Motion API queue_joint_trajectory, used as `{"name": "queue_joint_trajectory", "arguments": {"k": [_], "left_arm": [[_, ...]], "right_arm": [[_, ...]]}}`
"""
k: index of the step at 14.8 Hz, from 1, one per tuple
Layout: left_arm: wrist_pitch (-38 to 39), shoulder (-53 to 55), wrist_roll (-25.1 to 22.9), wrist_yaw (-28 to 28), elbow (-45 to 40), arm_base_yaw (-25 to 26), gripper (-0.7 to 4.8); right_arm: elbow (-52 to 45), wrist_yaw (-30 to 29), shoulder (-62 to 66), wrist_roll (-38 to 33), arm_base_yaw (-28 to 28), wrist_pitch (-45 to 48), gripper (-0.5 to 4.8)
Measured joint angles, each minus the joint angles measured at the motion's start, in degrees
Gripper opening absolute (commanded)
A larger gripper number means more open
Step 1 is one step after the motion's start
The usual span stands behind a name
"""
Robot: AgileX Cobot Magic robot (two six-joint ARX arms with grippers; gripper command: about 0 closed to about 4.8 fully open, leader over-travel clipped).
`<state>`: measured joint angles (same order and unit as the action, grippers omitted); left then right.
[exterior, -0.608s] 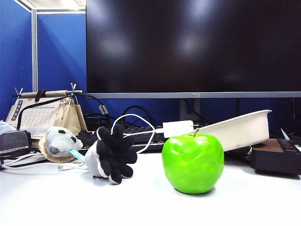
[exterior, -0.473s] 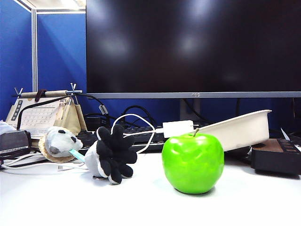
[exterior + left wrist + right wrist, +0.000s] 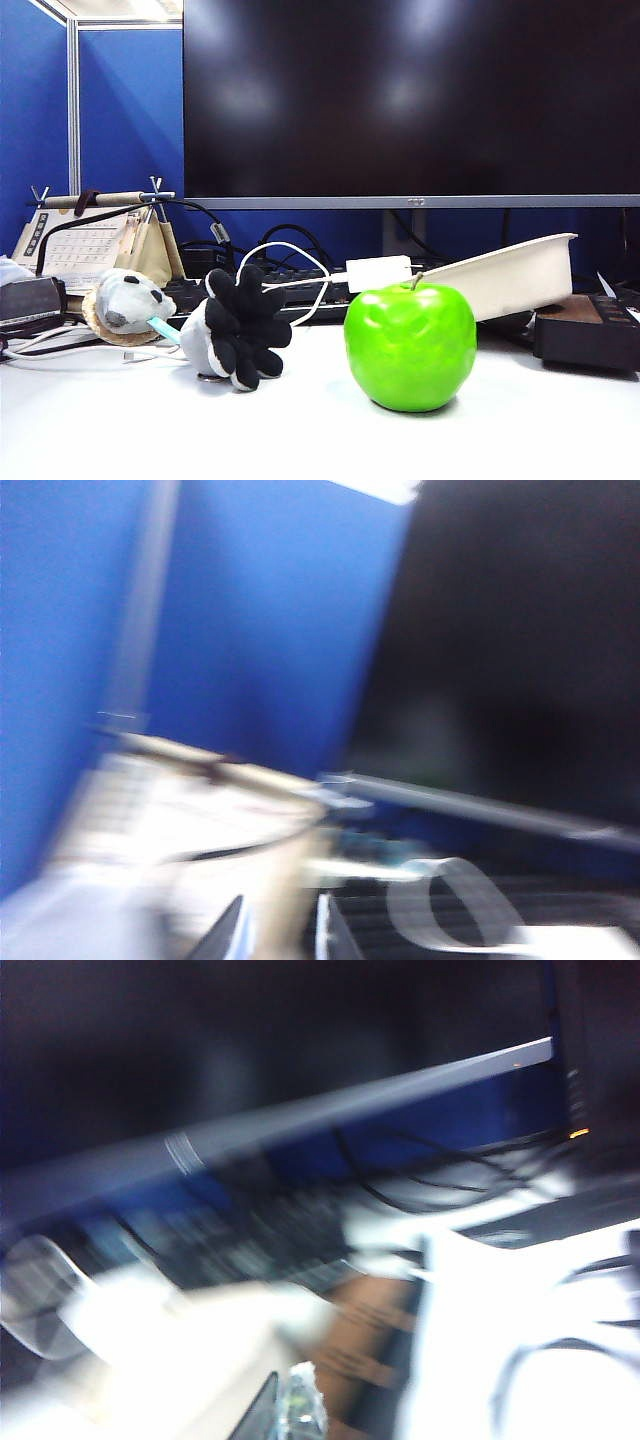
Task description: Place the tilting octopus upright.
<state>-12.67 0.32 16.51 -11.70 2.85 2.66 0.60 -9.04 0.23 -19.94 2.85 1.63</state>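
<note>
Beyond the left gripper point(image 3: 285, 935), in its blurred wrist view, stand one blue partition point(image 3: 230, 620), one dark monitor point(image 3: 520, 650) and one desk calendar point(image 3: 170, 800) on a stand. The two fingertips point(image 3: 232, 935) show at the frame's edge. They are parted, with a gap and nothing between them.

Ahead of the right gripper point(image 3: 280, 1415) the picture is also smeared. It shows the monitor's grey lower edge point(image 3: 350, 1095), dark cables point(image 3: 450, 1175) and pale shapes I cannot name. Only the tips show, too blurred to tell whether the gripper is parted or closed.

Neither gripper appears in the exterior view, and neither wrist view shows the octopus, so its place relative to either gripper cannot be told.

The exterior view holds, from largest down:
- One monitor point(image 3: 400, 100) filling the back.
- One white surface point(image 3: 300, 440).
- One white tray point(image 3: 510, 280), tilted, behind the apple.
- One green apple point(image 3: 410, 345), upright on the surface.
- One octopus point(image 3: 235, 325), lying tipped on its side on the surface just beside the apple but apart from it. Its black tentacle undersides face the camera and its grey head points away from the apple.
- One grey plush head point(image 3: 125, 300), near the octopus on the side away from the apple.
</note>
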Motion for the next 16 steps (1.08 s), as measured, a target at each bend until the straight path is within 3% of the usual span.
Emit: {"name": "queue_joint_trajectory", "arguments": {"k": [1,3,5,7,10,13,16], "left_arm": [[0.0,0.0,1.7,-3.8,1.2,0.0,0.73],[0.5,0.0,2.5,-9.3,5.9,0.0,0.57],[15.0,0.1,2.1,-8.3,16.8,0.0,0.57],[27.6,1.4,-0.7,-7.7,26.5,0.0,0.57],[38.7,7.7,-1.5,-9.4,39.3,0.0,0.57],[48.6,20.1,-1.5,-19.1,48.7,0.0,0.57],[49.9,31.4,-1.5,-32.0,50.6,0.0,0.56]], "right_arm": [[0.7,-1.2,0.0,-5.3,0.0,1.5,-0.01],[5.2,-8.0,0.0,-7.9,0.0,3.1,-0.02],[14.1,-15.3,0.0,-8.3,0.0,-0.3,-0.02],[24.5,-16.3,0.1,-8.3,0.0,-12.5,-0.02],[35.6,-19.4,2.2,-8.3,0.0,-27.6,-0.02],[42.3,-25.4,6.1,-8.5,0.0,-32.4,-0.02],[45.9,-27.0,12.0,-9.8,0.0,-34.1,-0.02]]}}
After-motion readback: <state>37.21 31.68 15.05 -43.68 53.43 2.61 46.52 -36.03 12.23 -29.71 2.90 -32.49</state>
